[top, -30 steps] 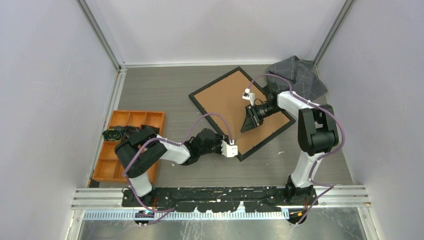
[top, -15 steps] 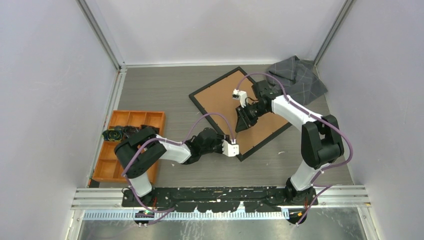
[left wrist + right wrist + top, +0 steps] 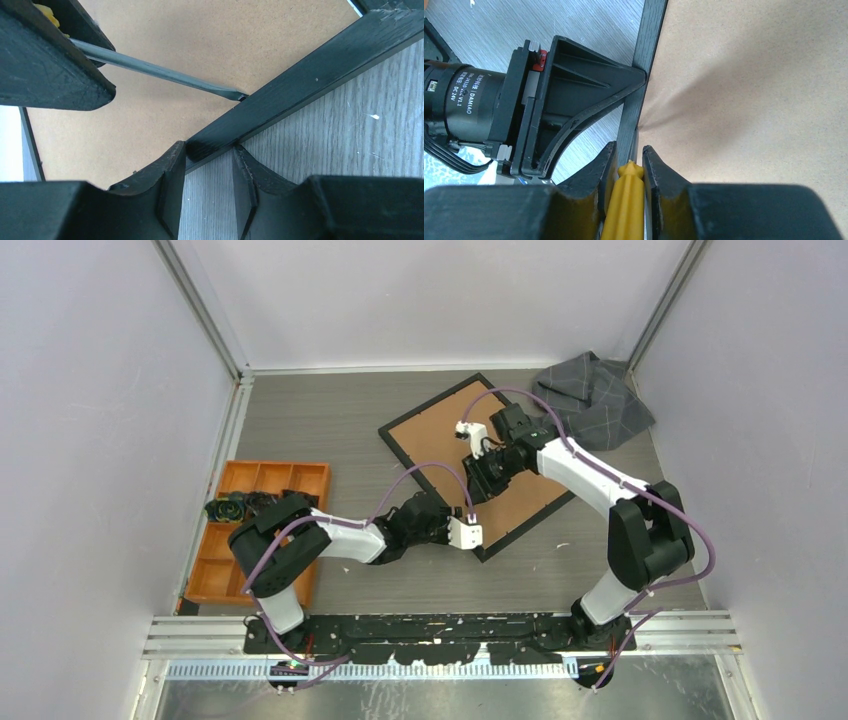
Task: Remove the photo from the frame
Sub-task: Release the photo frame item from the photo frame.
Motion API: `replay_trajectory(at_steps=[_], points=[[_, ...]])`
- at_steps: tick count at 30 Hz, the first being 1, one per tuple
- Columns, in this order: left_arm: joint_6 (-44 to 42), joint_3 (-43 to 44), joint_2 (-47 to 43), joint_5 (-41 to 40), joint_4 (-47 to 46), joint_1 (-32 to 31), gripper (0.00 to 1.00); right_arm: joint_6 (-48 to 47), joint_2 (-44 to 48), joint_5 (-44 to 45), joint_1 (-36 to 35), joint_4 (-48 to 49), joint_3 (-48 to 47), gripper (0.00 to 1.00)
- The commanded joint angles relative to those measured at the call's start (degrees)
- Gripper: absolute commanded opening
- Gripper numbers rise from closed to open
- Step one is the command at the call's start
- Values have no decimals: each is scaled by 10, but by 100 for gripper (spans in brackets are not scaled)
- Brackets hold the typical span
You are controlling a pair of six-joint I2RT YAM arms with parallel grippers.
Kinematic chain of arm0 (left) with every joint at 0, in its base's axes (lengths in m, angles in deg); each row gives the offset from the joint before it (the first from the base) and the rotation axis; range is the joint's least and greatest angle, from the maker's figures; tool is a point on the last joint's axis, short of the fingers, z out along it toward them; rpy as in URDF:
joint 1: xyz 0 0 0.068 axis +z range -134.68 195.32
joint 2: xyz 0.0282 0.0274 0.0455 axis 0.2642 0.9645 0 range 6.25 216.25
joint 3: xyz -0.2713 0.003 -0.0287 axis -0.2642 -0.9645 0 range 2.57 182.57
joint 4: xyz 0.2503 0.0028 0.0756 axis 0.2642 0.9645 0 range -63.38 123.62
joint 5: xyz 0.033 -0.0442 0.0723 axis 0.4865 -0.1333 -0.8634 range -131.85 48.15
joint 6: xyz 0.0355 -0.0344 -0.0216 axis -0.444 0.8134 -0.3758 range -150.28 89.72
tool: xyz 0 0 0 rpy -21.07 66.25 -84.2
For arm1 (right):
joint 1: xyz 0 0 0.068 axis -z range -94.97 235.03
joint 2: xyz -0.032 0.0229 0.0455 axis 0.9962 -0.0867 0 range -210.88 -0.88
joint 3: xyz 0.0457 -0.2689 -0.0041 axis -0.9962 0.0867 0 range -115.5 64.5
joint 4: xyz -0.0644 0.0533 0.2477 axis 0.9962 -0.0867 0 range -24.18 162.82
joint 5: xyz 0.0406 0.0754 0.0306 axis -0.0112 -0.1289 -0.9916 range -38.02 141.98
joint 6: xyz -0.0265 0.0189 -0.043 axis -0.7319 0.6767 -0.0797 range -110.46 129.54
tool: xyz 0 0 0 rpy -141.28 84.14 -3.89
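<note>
Lying back-up on the tabletop (image 3: pixel 330 420), the frame (image 3: pixel 432 432) is seen turned at a slant between the middle and the far edge, with one corner pointing toward the near edge. Its brown backing board (image 3: pixel 165 45) faces upward inside the thin black border. Whether the photo lies under the board cannot be told.

The frame's black border is gripped close to that near corner by the left gripper (image 3: pixel 209 150). The jaws are drawn partway together, one finger on the board side and the other on the tabletop side, and the border is pinched between them.

A screwdriver (image 3: pixel 624 200) with a yellow handle is held by the right gripper (image 3: pixel 629 152), whose jaws are closed narrowly on the handle. In the left wrist view the grey metal shaft is seen slanting down across the board, with its flat tip set at the seam where the board meets the inner edge of the border, just beside the left gripper.

An orange tray (image 3: pixel 218 562) with compartments is placed at the left edge of the tabletop, well apart from the frame. A crumpled grey cloth (image 3: pixel 592 400) is seen in the far right corner, near the frame's far end.
</note>
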Motion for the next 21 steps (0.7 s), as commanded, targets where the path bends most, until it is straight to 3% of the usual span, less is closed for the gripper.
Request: replay_trajectory(at_steps=[1,9,14,16,19,21], points=[[51,26,46,-25,7,14,22,92,-25,-176,-63,-103,26,1],[53,23,44,-26,3,15,20,78,-30,-176,-75,-117,9,1],[51,-7,25,-10,-31,24,23,59,-31,-178,0,-125,-12,1],[45,-24,16,0,-54,28,27,49,-40,-175,45,-139,-30,1],[43,-49,0,2,-100,38,48,53,-44,-163,93,-137,-57,1],[50,-67,-15,5,-133,49,57,56,-45,-145,111,-130,-73,1]])
